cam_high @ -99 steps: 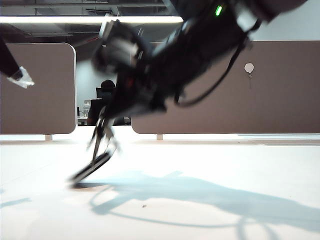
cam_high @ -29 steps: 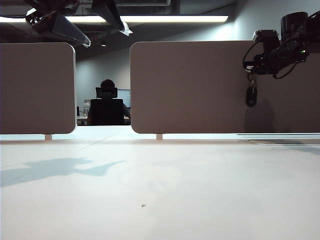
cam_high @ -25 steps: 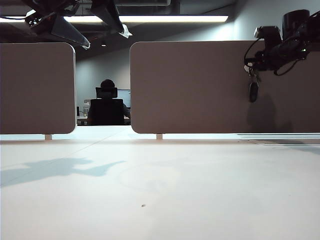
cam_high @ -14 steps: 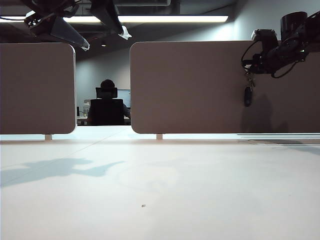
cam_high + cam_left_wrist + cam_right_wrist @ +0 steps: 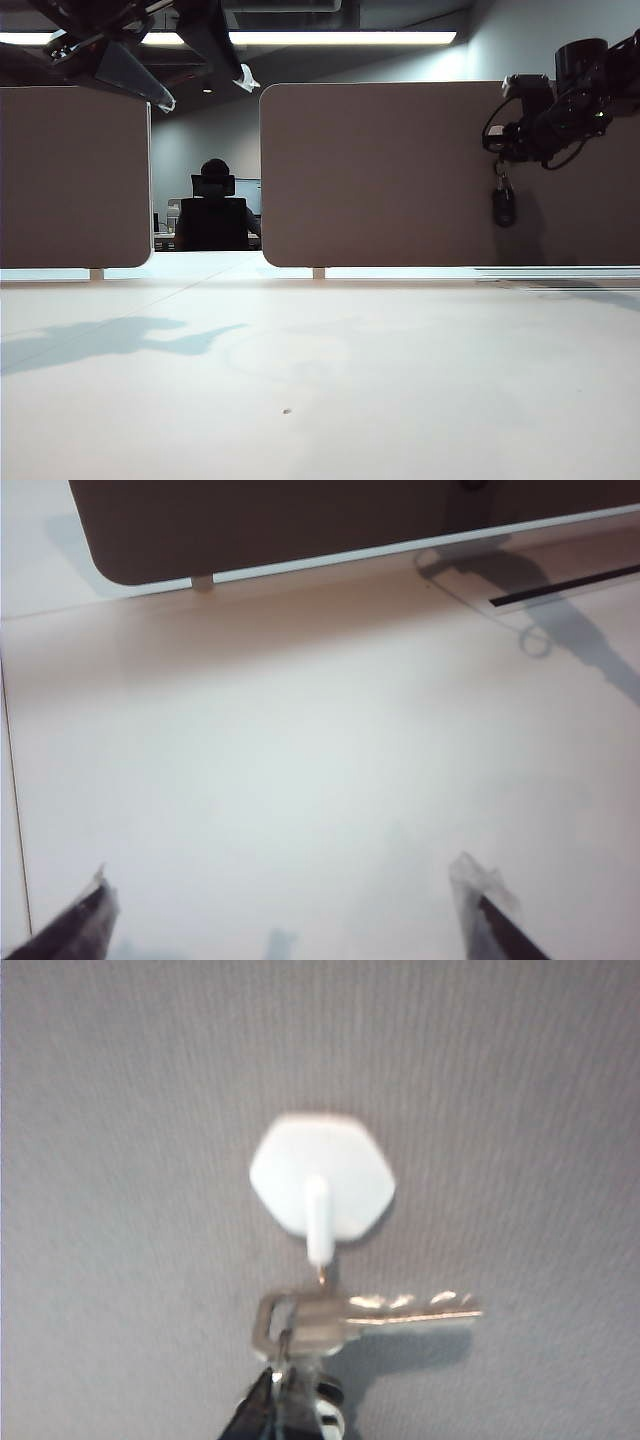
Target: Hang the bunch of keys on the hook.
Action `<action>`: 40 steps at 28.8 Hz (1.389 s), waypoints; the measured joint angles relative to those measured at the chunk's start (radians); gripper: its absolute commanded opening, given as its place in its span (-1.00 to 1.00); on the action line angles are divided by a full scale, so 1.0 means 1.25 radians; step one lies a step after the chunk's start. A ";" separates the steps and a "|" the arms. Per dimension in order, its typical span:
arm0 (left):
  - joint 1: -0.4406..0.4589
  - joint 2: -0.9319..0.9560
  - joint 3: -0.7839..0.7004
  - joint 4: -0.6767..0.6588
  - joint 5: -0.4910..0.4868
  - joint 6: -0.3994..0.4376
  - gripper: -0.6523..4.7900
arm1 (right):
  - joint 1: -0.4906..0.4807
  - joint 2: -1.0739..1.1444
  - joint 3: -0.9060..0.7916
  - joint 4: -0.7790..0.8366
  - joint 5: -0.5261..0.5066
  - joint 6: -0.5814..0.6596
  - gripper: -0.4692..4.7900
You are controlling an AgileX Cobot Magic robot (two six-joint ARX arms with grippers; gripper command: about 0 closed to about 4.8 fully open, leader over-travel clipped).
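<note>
Landmark: the hook (image 5: pixel 322 1188) on the grey partition panel (image 5: pixel 380 170).

Nearest us, the bench (image 5: pixel 320 380) carries nothing we can see.

Left pincer (image 5: pixel 290 920) is high over the bench, well away from the hook, in front of the gap between the panels. Its jaws are spread wide and hold nothing.

Right pincer (image 5: pixel 497 143) is up against the panel at the hook, clamped tight on the bunch of keys (image 5: pixel 350 1315). The fob (image 5: pixel 503 206) dangles below it. From the wrist camera, one silver key lies flat just under the hook's prong tip, with the key head's hole right beneath it. We can't tell if the prong is through.

Our read: pickup and carry are done, alignment is near final. Left to do: thread the ring over the prong, let go, back off.
</note>
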 measured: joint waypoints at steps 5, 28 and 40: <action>0.000 0.000 0.000 -0.011 0.000 0.000 1.00 | -0.009 0.002 0.000 0.008 0.002 0.000 -0.85; 0.000 0.000 0.000 -0.012 0.000 0.000 1.00 | -0.019 0.000 0.000 -0.027 -0.046 0.002 -0.85; 0.000 0.000 0.000 -0.035 0.000 0.000 1.00 | 0.001 -0.053 0.002 -0.026 -0.047 0.000 -0.85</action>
